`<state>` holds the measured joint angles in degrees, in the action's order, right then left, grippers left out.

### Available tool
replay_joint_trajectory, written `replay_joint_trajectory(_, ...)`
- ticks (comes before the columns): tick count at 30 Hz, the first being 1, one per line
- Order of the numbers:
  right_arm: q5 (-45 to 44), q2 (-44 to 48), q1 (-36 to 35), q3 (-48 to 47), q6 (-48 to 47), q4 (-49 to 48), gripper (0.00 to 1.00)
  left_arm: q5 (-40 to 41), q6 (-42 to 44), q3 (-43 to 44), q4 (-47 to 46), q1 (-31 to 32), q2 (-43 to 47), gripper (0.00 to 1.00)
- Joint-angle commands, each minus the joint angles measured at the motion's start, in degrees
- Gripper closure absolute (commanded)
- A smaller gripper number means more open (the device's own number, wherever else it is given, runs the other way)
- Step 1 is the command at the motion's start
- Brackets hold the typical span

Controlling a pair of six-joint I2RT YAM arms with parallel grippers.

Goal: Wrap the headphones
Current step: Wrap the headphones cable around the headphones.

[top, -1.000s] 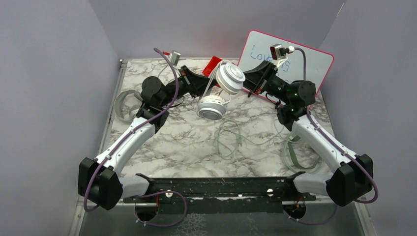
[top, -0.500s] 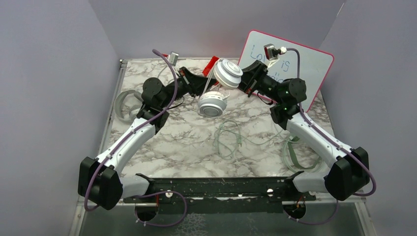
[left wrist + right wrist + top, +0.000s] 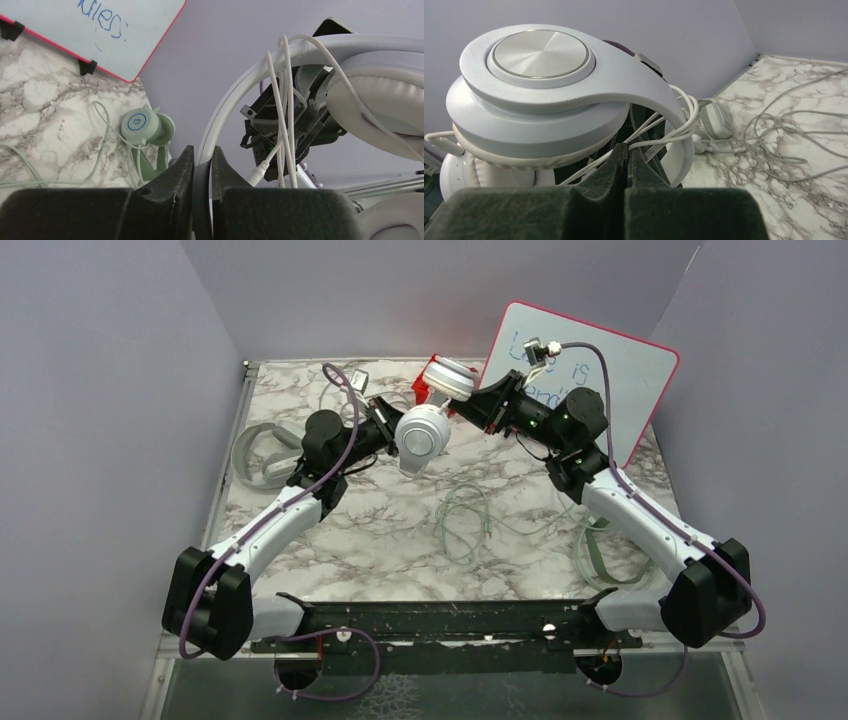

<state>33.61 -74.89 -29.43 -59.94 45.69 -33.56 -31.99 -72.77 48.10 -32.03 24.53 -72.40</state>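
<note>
The white headphones (image 3: 420, 437) hang above the far middle of the marble table (image 3: 350, 530), held between both arms. The left gripper (image 3: 202, 155) is clamped on their headband (image 3: 225, 105), which runs straight between its fingers. The right gripper (image 3: 625, 150) has its fingers pressed together just under one cup, and strands of the white cable (image 3: 674, 117) cross its tips; whether it pinches them I cannot tell. The cable loops around the headband. A mint pair (image 3: 600, 550) lies near right, a grey pair (image 3: 262, 450) far left, and a whiteboard (image 3: 600, 370) leans far right.
</note>
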Motion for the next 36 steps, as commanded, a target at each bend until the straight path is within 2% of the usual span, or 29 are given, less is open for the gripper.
replay_joint_trajectory(1,2.08,1.11,-1.59,-4.04,-4.51,3.1,1.0,0.77,-10.38,-0.62,3.38,-0.97,-3.21,1.0)
replay_joint_trajectory(15,2.46,-1.63,-1.55,-9.65,-9.83,20.69,1.0,-5.28,-16.71,-3.79,0.8,-2.98,-7.69,1.0)
replay_joint_trajectory(22,0.22,-4.16,-1.56,-13.59,-10.8,29.08,0.99,-6.26,-21.13,-5.35,-3.95,-3.09,-10.4,1.0)
replay_joint_trajectory(29,-2.11,-6.38,-1.54,-15.81,-11.55,35.75,0.99,-7.96,-27.92,-10.11,-13.46,-3.17,-14.71,1.0)
replay_joint_trajectory(36,-3.67,-9.92,-1.59,-17.52,-12.56,40.18,0.99,-10.37,-32.31,-9.72,-20.05,-3.18,-20.5,1.0)
